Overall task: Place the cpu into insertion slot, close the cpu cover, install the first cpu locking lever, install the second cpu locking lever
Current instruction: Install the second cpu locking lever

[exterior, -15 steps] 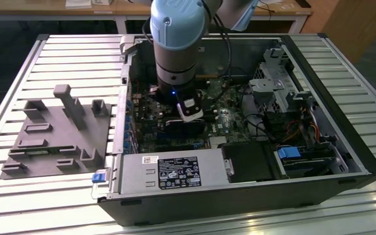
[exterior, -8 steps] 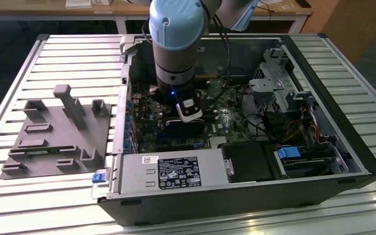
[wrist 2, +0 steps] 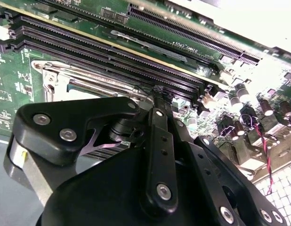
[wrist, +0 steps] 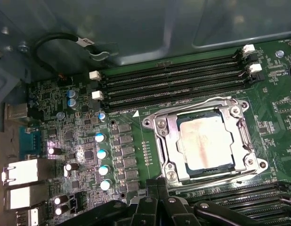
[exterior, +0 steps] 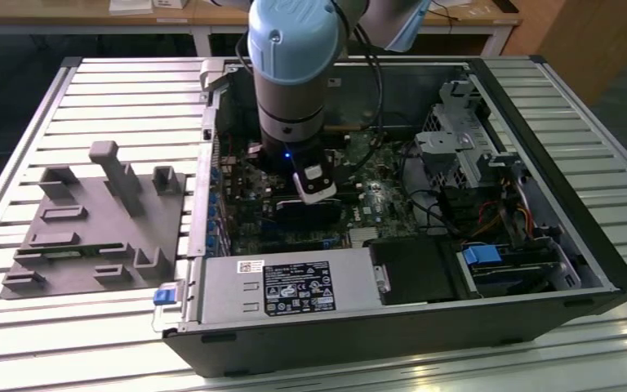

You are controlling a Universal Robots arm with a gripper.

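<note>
In the first wrist view the cpu [wrist: 204,141] lies flat in the insertion slot [wrist: 170,175], its dull silver top showing through the window of the cpu cover [wrist: 240,136]. The cover lies down over the chip. Thin wire levers run along two sides of the socket, one by the memory slots [wrist: 197,104] and one on the gripper's side [wrist: 221,180]. My gripper [wrist: 158,184] is shut with nothing between its fingers, its tips just off the socket's edge. The second wrist view shows the gripper [wrist 2: 157,90] beside the cover [wrist 2: 51,77]. In the exterior view the gripper [exterior: 316,194] hangs over the motherboard.
Memory slots [wrist: 173,80] run beside the socket, and capacitors [wrist: 102,153] stand on its other side. The open computer case holds a power supply [exterior: 281,286] at the front and a drive cage [exterior: 466,147]. A grey fixture [exterior: 95,220] sits on the slatted table at the exterior view's left.
</note>
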